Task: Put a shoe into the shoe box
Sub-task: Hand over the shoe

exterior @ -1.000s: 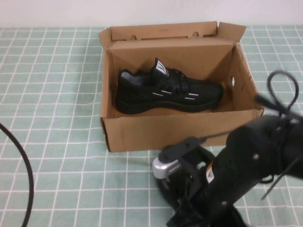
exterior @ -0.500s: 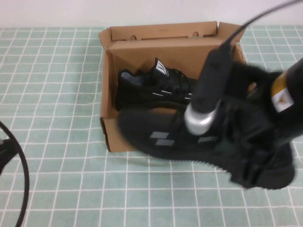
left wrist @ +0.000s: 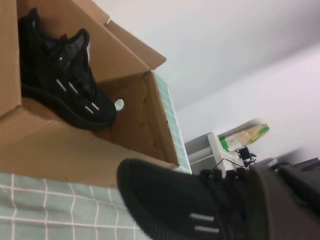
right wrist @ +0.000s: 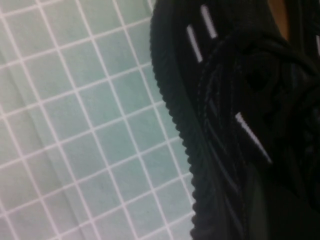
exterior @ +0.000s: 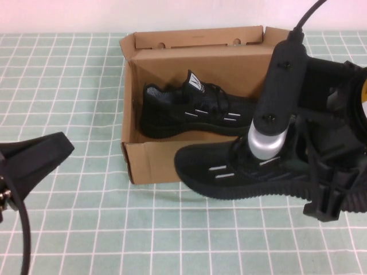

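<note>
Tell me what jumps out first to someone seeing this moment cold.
A black shoe hangs in the air at the front wall of the open shoe box, carried by the right tool, which is shut on it. A matching sneaker already lies inside the box. The left tool sits shut and empty at the table's left edge.

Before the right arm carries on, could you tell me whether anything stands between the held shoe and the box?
The right gripper holds the shoe before the shoe box; its front wall lies between. Another sneaker fills the rear. The left gripper is off left.
</note>
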You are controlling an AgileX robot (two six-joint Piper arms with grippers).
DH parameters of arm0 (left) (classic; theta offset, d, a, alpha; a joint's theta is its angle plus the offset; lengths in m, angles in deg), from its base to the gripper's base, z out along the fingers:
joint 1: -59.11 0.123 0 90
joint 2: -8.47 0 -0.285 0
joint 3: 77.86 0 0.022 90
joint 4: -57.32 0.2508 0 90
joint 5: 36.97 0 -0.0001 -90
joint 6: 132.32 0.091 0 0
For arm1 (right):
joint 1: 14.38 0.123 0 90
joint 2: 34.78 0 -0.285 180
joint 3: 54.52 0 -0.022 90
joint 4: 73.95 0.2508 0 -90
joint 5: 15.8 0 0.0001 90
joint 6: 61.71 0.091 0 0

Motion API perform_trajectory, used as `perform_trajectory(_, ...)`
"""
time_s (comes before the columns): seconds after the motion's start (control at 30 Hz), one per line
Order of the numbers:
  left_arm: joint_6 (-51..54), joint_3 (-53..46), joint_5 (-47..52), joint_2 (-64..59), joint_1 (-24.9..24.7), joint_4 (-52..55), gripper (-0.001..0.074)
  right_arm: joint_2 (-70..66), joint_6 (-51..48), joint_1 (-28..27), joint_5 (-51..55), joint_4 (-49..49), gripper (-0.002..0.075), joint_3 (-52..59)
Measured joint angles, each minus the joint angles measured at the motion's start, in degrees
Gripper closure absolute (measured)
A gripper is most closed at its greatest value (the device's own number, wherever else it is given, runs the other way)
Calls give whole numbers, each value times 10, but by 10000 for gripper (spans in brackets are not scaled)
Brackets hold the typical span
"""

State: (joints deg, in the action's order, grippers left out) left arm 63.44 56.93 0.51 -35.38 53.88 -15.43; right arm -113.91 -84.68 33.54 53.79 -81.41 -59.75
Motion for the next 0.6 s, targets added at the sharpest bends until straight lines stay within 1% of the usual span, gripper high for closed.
perform_trajectory(0.17, 5, 0, 14, -17, 0, -7, 736, 0, -18, 0, -3, 32, 732, 0)
perform_trajectory(0.27, 5, 0, 71, -60, 0, -7, 702, 0, -18, 0, -3, 36, 732, 0)
perform_trajectory(0.37, 5, 1, 126, -123, 0, -7, 605, 6, -18, 0, -3, 36, 732, 0)
perform_trajectory(0.47, 6, 1, 163, -182, 0, -7, 459, 26, -18, 0, -4, 35, 732, 0)
perform_trajectory(0.53, 12, 1, 179, -220, 0, -12, 374, 41, -18, 0, -4, 32, 732, 0)
perform_trajectory(0.6, 25, 1, 189, -246, 0, -28, 326, 53, -18, 0, -4, 33, 732, 0)
